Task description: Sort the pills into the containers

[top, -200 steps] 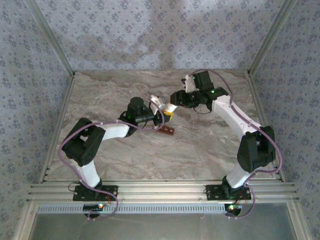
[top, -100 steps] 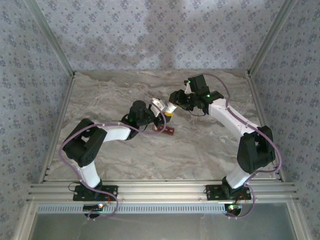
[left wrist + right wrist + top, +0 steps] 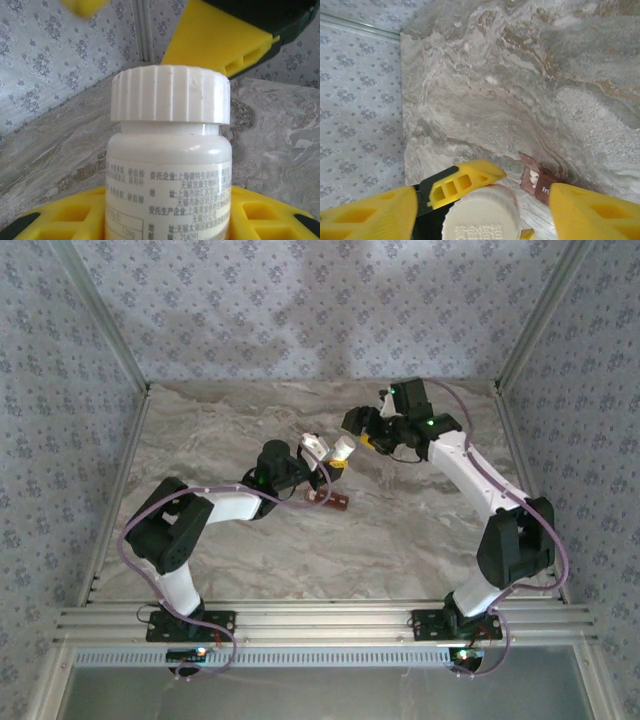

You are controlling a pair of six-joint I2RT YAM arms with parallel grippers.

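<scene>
My left gripper [image 3: 328, 458] is shut on a white pill bottle [image 3: 341, 449], held above the table's middle. In the left wrist view its ribbed white cap [image 3: 170, 100] is on, and my yellow fingers [image 3: 65, 220] press the labelled body [image 3: 170, 190] from both sides. My right gripper [image 3: 362, 437] hangs open just right of the bottle. In the right wrist view its pads [image 3: 595, 212] stand wide on either side of the cap [image 3: 480, 220], clear of it. The containers [image 3: 330, 500], a dark red-brown strip, lie on the table below the bottle. White pills [image 3: 534, 176] show in one open compartment.
The marble table [image 3: 230, 430] is fenced by metal rails, with patterned walls on three sides. Both arm bases sit on the rail at the near edge [image 3: 320, 625]. The two grippers are close together over the table's middle.
My right gripper has let go of the bottle cap, opened wide and drawn back a little. The left gripper keeps its hold on the bottle.
</scene>
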